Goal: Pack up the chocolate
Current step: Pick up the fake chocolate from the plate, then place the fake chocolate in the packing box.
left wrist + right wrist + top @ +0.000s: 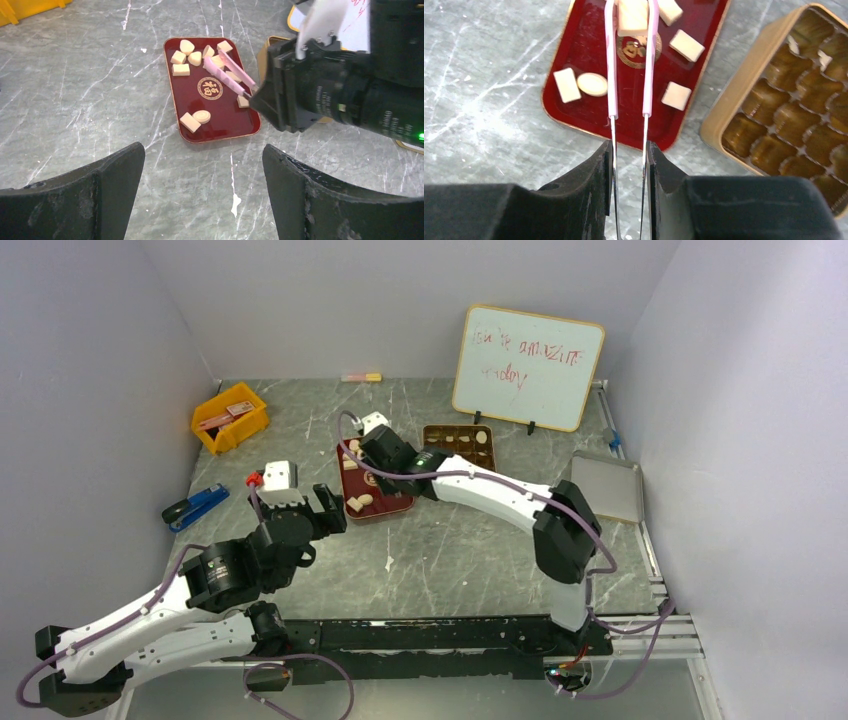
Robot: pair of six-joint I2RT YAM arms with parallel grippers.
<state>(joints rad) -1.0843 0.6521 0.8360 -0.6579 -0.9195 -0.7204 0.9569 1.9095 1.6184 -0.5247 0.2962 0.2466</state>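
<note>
Several pale tan chocolate pieces [567,85] lie on a dark red tray [574,115]. My right gripper [630,150] is shut on a pair of pink-tipped tongs [612,75]. The tongs' tips hold one chocolate piece [632,17] between them over the tray's far end. The gold tin [719,125] with brown compartments stands just right of the tray. In the left wrist view the tray [225,115], the chocolate pieces [190,121] and the tongs [232,75] lie ahead of my left gripper [204,165], which is open above bare table short of the tray.
A yellow bin [230,418] sits at the back left and a blue tool [195,506] at the left. A small white camera with a red plug [275,476] is mounted on my left gripper. A whiteboard [527,365] stands at the back, and a flat metal lid [607,487] lies at the right.
</note>
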